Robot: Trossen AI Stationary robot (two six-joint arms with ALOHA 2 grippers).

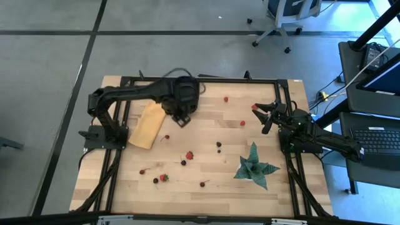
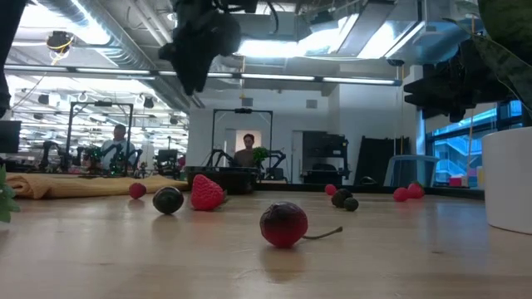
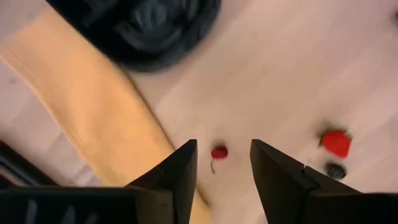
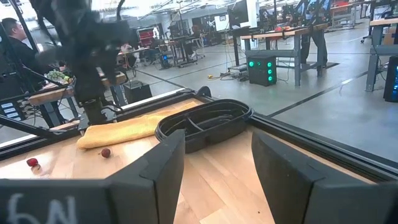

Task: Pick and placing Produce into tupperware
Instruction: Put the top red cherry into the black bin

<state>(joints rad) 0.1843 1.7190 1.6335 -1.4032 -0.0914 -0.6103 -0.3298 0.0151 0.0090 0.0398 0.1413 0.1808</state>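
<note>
My left gripper (image 3: 224, 162) is open and hangs above the table, as the low view (image 2: 195, 50) shows. A small red cherry with a stem (image 3: 219, 152) lies on the wood below its fingertips, beside the tan cloth (image 3: 93, 106). The black tub (image 3: 155, 25) stands past the cloth's far end; in the high view my left arm covers it. A strawberry (image 3: 336, 143) and a dark berry (image 3: 336, 170) lie nearby. My right gripper (image 1: 265, 115) is open at the table's right side and faces the tub (image 4: 205, 121). Nothing sits between its fingers (image 4: 217, 162).
More small fruits are scattered over the wooden table: red ones (image 1: 226, 98) (image 1: 242, 123), a dark pair (image 1: 219, 147), a strawberry (image 1: 164, 177), a cherry (image 1: 203, 183). A green spiky plant (image 1: 255, 165) stands near the right edge. People are in the room behind.
</note>
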